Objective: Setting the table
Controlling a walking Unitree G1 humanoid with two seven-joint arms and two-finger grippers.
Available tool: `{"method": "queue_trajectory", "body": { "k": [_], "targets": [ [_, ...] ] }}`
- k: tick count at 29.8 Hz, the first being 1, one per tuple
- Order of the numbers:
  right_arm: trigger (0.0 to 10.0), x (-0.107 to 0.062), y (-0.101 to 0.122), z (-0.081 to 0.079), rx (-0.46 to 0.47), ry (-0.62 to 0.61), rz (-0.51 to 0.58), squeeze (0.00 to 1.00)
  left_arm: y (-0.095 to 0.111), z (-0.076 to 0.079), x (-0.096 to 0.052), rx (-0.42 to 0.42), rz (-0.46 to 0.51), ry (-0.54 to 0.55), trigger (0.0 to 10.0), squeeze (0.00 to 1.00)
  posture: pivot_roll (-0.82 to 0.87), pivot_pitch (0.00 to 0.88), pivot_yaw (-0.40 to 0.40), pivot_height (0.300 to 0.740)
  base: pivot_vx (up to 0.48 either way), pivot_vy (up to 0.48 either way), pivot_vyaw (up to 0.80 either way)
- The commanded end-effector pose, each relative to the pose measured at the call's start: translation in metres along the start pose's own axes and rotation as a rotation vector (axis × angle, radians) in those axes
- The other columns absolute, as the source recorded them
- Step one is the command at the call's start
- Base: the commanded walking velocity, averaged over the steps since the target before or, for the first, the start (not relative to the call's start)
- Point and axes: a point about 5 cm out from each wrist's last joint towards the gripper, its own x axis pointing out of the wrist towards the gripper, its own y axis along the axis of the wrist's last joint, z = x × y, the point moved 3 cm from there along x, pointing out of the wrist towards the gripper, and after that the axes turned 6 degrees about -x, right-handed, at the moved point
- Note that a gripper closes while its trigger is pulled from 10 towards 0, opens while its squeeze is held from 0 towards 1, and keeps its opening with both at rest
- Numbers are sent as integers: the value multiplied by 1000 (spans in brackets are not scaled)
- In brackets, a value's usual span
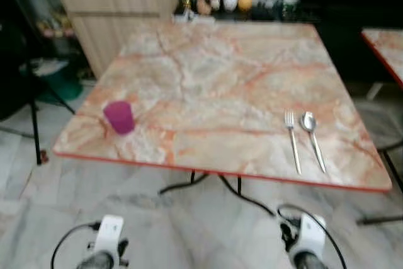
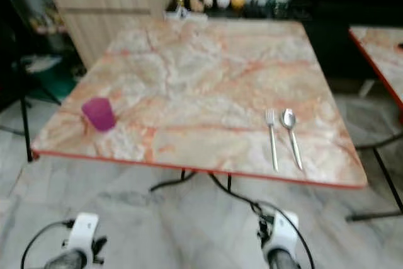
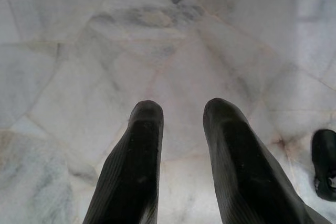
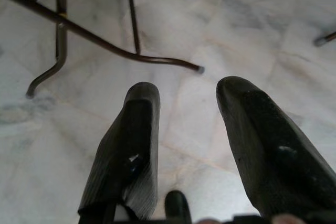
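A square marble-patterned table [image 1: 220, 86] with a red edge stands before me. A purple cup [image 1: 119, 117] sits upright near its front left corner. Near the front right corner a fork [image 1: 292, 138] and a spoon [image 1: 312, 137] lie side by side, handles toward me. Both arms hang low in front of the table, wrists at the bottom of the eye views. My left gripper [image 3: 181, 116] is open over the pale marble floor with nothing between its fingers. My right gripper [image 4: 184, 103] is open too, above the floor near the table's dark metal legs [image 4: 63, 30].
A wooden cabinet [image 1: 116, 11] stands at the back left, and a dark shelf with jars and small items [image 1: 239, 1] runs behind the table. A second table's corner [image 1: 385, 48] shows at the right. A black chair [image 1: 34, 124] stands at the left.
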Motion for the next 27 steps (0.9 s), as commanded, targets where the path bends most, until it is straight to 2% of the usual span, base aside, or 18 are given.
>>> {"method": "queue_trajectory", "body": {
  "k": [1, 14, 16, 18, 22, 27],
  "targets": [
    [10000, 0, 0, -1, 6, 0, -1, 0, -1, 0, 0, 17, -5, -1, 10000, 0, -12, 0, 18, 740, 0, 0, 0],
    [10000, -2, 5, 0, -5, 4, 60, 0, -10, -4, -3, 20, -23, 10, 10000, 0, -7, 0, 14, 740, 0, 0, 0],
    [10000, -7, 6, 0, -61, 29, 117, 0, -12, -6, -4, 23, -29, 14, 10000, 0, -3, 0, 16, 740, 0, 0, 0],
    [10000, -9, 9, 1, -69, 32, 151, 0, -12, -7, -4, 20, -27, 17, 10000, 0, -3, 0, 16, 740, 0, 0, 0],
    [10000, -18, 25, 3, -166, 40, 289, 0, -9, -13, -4, 18, -20, 28, 10000, 0, -32, 0, 26, 740, 0, 0, 0],
    [10000, -27, 40, 4, -191, 39, 393, 0, -5, -12, -3, 23, -15, 25, 10000, 0, -38, 0, 27, 740, 0, 0, 0]
  ]
}}
